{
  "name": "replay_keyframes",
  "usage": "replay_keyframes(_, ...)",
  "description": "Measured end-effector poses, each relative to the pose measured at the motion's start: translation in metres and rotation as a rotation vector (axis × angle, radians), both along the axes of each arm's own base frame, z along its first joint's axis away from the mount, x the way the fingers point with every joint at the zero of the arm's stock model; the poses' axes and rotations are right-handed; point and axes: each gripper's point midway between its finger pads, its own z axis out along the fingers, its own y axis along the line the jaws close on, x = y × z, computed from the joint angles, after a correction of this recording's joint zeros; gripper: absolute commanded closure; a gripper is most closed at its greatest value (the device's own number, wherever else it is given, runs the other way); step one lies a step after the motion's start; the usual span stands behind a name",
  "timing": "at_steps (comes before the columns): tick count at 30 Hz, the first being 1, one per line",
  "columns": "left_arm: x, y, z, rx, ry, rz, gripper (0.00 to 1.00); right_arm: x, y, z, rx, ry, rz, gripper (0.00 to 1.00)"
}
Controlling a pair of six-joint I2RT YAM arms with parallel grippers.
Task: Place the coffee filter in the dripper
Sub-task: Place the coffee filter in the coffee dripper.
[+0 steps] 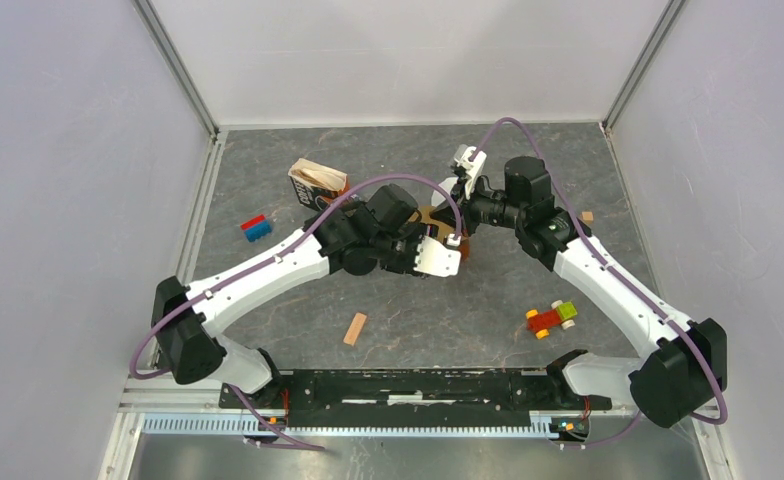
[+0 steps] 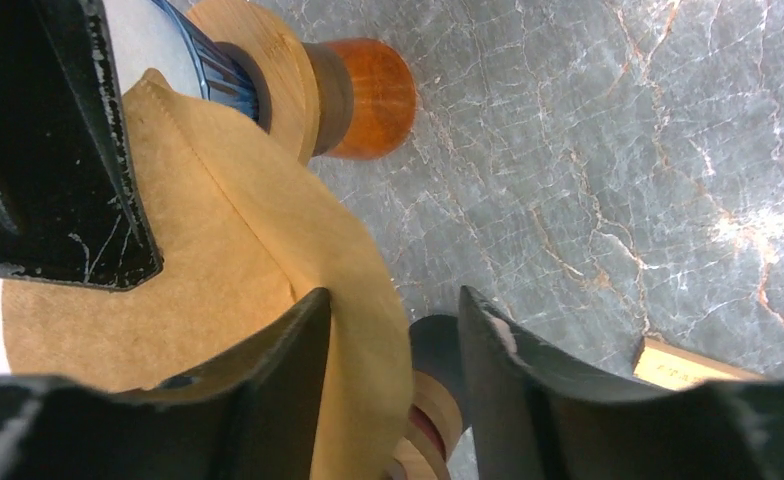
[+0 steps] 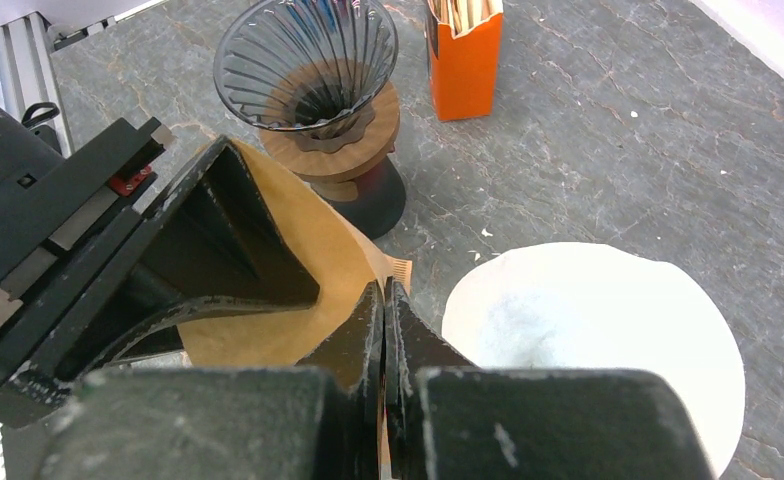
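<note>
The brown paper coffee filter (image 3: 313, 240) hangs above the table, pinched at its seam edge by my right gripper (image 3: 383, 292), which is shut on it. In the left wrist view the filter (image 2: 218, 290) fills the left side. My left gripper (image 2: 393, 300) is open, with the filter's rim against its left finger and a gap to the other. The dripper (image 3: 308, 70), a ribbed glass cone on a wooden collar and dark base, stands upright just beyond the filter. From above, both grippers meet mid-table at the filter (image 1: 430, 215).
An orange box of filters (image 3: 463, 50) stands behind the dripper. A white filter sits in a second dripper right of my right fingers. A toy car (image 1: 552, 318), a wooden block (image 1: 355, 328) and red and blue bricks (image 1: 256, 228) lie around. Walls enclose three sides.
</note>
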Motion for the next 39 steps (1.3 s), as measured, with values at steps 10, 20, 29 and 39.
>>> replay_keyframes(10, -0.003, -0.003, 0.034, -0.078, 0.02, 0.049, 0.18, 0.003, -0.001, -0.002, -0.018, -0.053, 0.015, 1.0)
replay_keyframes(20, -0.013, 0.005, 0.131, -0.328, 0.057, 0.136, 0.07, -0.005, 0.001, -0.01, -0.021, -0.067, 0.07, 1.0)
replay_keyframes(29, 0.015, 0.016, 0.121, -0.36, 0.058, 0.32, 0.04, -0.013, 0.004, -0.002, 0.004, -0.083, 0.114, 1.0)
replay_keyframes(39, 0.038, 0.013, 0.079, -0.275, 0.058, 0.419, 0.28, -0.02, 0.006, 0.004, 0.02, -0.093, 0.143, 1.0)
